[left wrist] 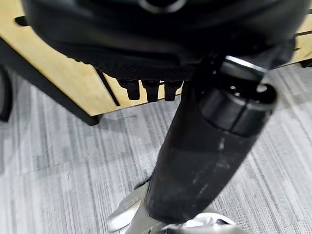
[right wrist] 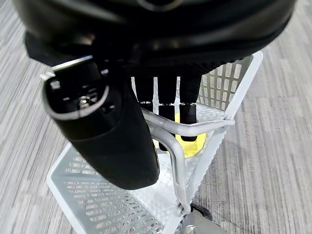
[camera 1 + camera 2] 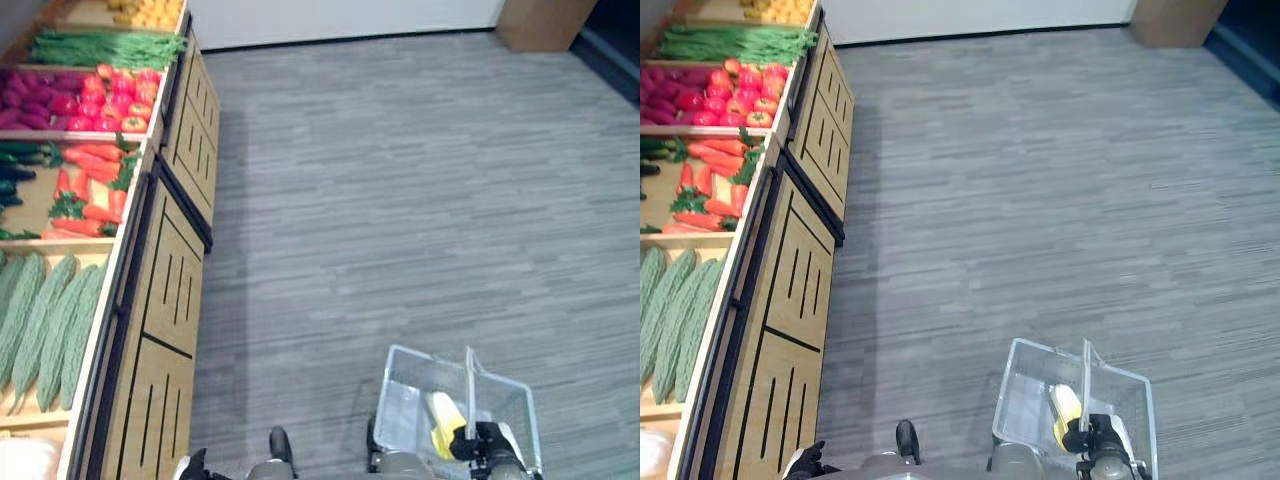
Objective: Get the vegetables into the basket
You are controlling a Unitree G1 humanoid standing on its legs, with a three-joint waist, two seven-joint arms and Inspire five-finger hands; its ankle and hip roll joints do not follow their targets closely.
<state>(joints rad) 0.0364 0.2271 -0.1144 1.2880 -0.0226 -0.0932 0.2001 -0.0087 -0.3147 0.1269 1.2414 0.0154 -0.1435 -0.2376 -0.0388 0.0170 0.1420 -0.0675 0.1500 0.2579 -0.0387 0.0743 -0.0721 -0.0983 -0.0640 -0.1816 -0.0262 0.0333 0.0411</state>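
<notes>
The wooden produce stand (image 3: 170, 300) runs along the left edge of the floor (image 3: 420, 190), and everything else is placed from it. Its top holds compartments in a row. In the nearest visible compartment lie five bitter gourds (image 3: 45, 325), side by side. Beyond them is a pile of carrots (image 3: 90, 190), too heaped to count, with dark green cucumbers (image 3: 20, 165) just to their left. Further along sit red tomatoes (image 3: 115, 95) beside purple-red vegetables (image 3: 30, 95), then a bundle of green beans (image 3: 105, 45), then yellow-orange produce (image 3: 150, 12) at the far end; none of these can be counted.

The left hand (image 1: 151, 87) hangs close to the stand's wooden front, its fingers open and holding nothing.

Well to the right of the stand, above the floor, is one white plastic basket (image 3: 410, 385). Inside it lies one yellow-and-white napa cabbage (image 3: 445, 425). The right hand (image 2: 168, 100) has its fingers hooked over the basket's plastic handle (image 2: 180, 134), with the thumb beside it, so the basket hangs from that grip.
</notes>
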